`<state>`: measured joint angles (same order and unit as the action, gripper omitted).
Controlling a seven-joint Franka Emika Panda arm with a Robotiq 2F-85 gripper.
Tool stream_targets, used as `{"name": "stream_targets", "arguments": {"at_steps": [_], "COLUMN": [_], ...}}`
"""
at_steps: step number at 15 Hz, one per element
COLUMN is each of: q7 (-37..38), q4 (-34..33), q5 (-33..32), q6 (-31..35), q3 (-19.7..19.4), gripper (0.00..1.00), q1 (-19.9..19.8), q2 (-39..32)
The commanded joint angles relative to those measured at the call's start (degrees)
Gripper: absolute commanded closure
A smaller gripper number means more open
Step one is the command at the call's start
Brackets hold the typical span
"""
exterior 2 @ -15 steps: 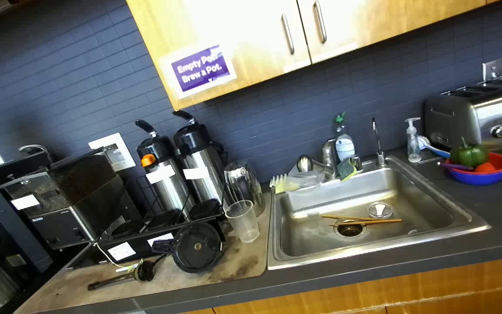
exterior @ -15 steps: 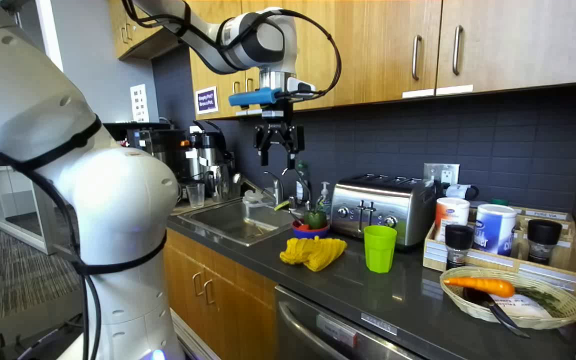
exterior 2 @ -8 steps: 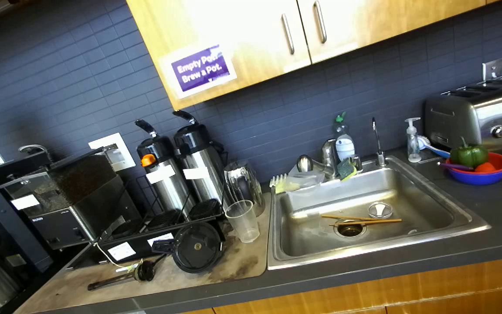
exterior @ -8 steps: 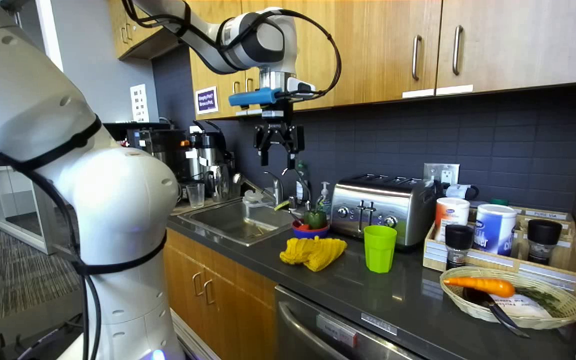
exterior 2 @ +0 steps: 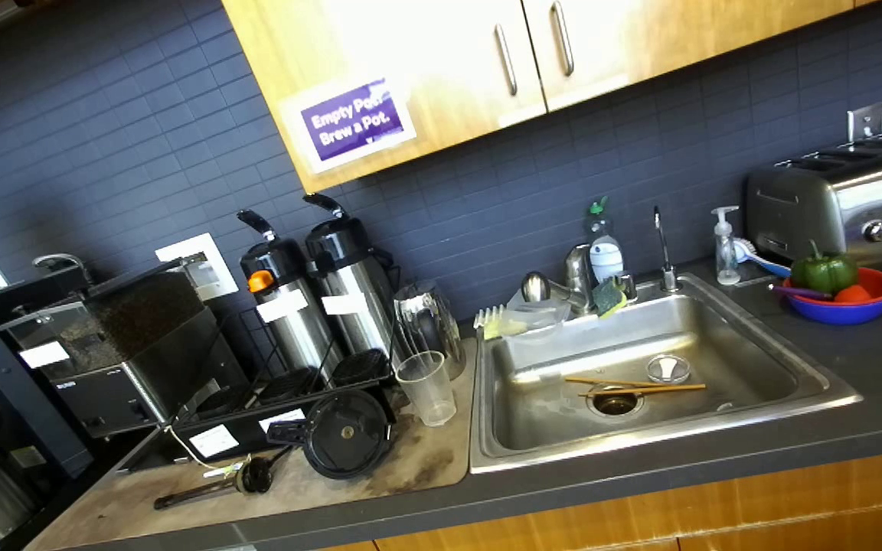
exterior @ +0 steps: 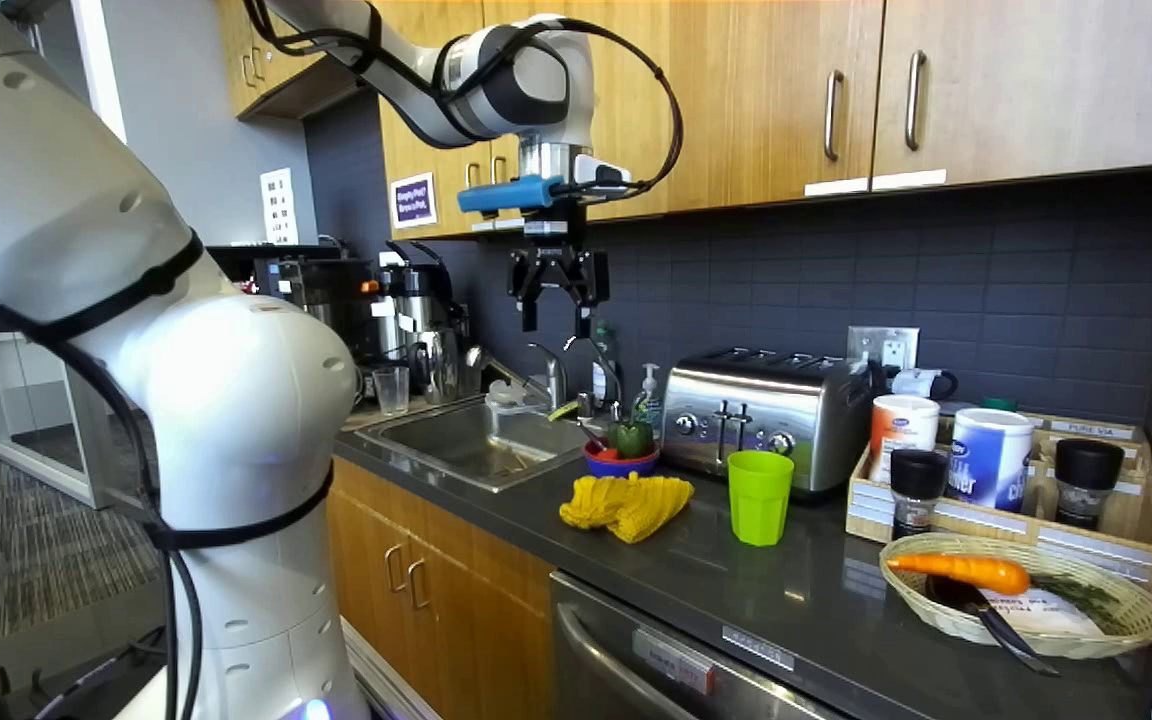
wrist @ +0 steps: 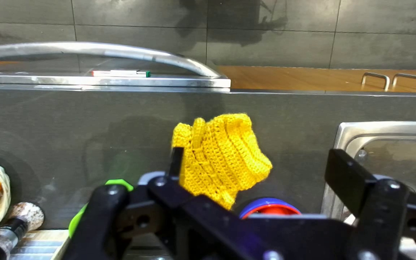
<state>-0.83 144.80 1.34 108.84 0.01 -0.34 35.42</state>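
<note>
High over the counter [exterior: 716,575], the end effector [exterior: 556,322] hangs with its jaws apart and nothing between them; the cloth [wrist: 224,151] lies well below it, crumpled, without a clear long axis, near the bowl [exterior 2: 839,314] and green cup [exterior: 760,500].

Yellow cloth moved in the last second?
No: in an exterior view, the yellow cloth shows no shift in any direction relative to the sink.
</note>
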Motion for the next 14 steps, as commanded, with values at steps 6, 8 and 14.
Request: {"name": "stream_targets", "arguments": {"at_steps": [6,8,14], "q7": [-3.0,-4.0,-7.1], "q4": [1.0,0.8,-1.5], "q5": [-2.1,-2.5,1.0], "q6": [2.5,3.8,8.1], "q3": [0.3,-0.8,-7.7], "gripper": [0.00,0.00,0.00], "q1": [0.5,-0.2,-1.9], "q2": [0.5,0.0,-2.3]}}
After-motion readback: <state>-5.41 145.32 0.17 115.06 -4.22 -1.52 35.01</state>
